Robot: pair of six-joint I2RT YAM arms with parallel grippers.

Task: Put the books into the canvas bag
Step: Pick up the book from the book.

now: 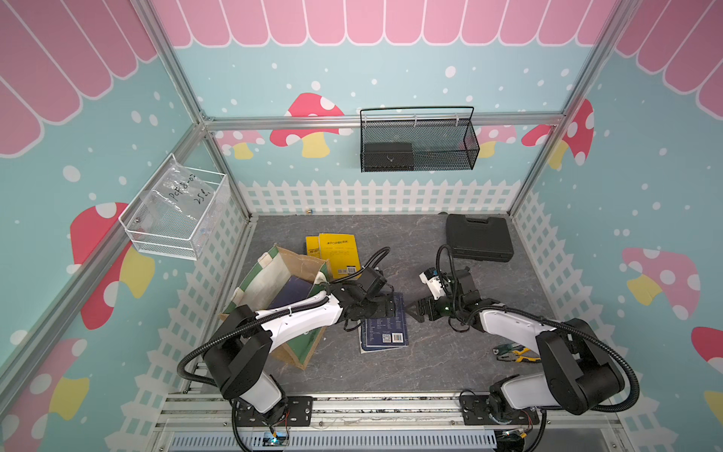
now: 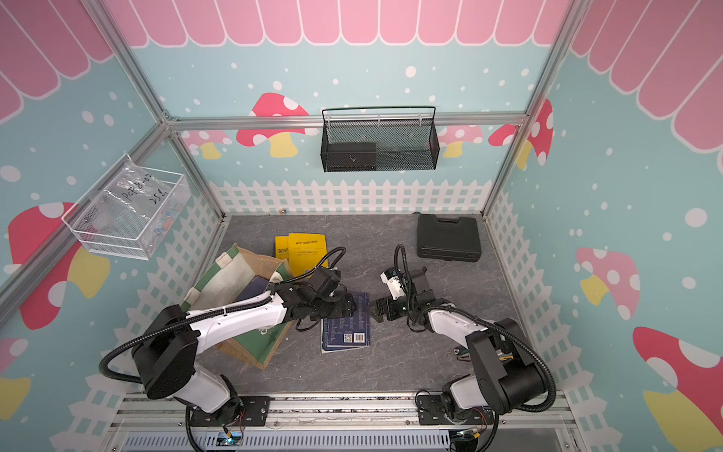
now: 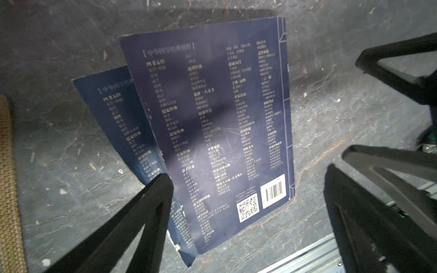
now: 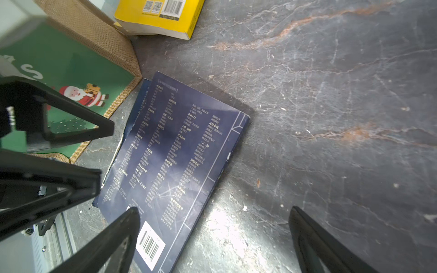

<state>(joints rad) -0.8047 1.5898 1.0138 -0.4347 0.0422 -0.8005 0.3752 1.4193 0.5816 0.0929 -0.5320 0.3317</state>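
1. Two navy books (image 1: 385, 332) lie flat in the middle of the table, back covers up, the top one skewed over the lower. The canvas bag (image 1: 274, 274) is just to their left, its mouth open.
2. To my eye they would be light and bendy, with slick covers. Lying flat, they give the fingers nothing to pinch from above. I'd go for the long spine edge or the overhanging corner of the top book, lifting one edge first. A grip at one corner would likely let it droop.
3. The left gripper (image 1: 386, 309) hangs over the far end of the top book, jaws spread wide and empty. The right gripper (image 1: 410, 311) faces it from beside the book, equally wide and holding nothing.
4. Two yellow books (image 1: 336, 250) wait behind the bag.
5. The left wrist view separates the pair clearly and shows the lower book's ragged, torn edge (image 3: 175, 243). In the top views they read almost as one. Only from above do I see a dark blue cover (image 1: 291, 293) already inside the bag. Also seen only there are the black case (image 1: 479, 236) and the pliers (image 1: 516, 354), well apart from the books. The right wrist view alone shows the Santa print (image 4: 82, 94).
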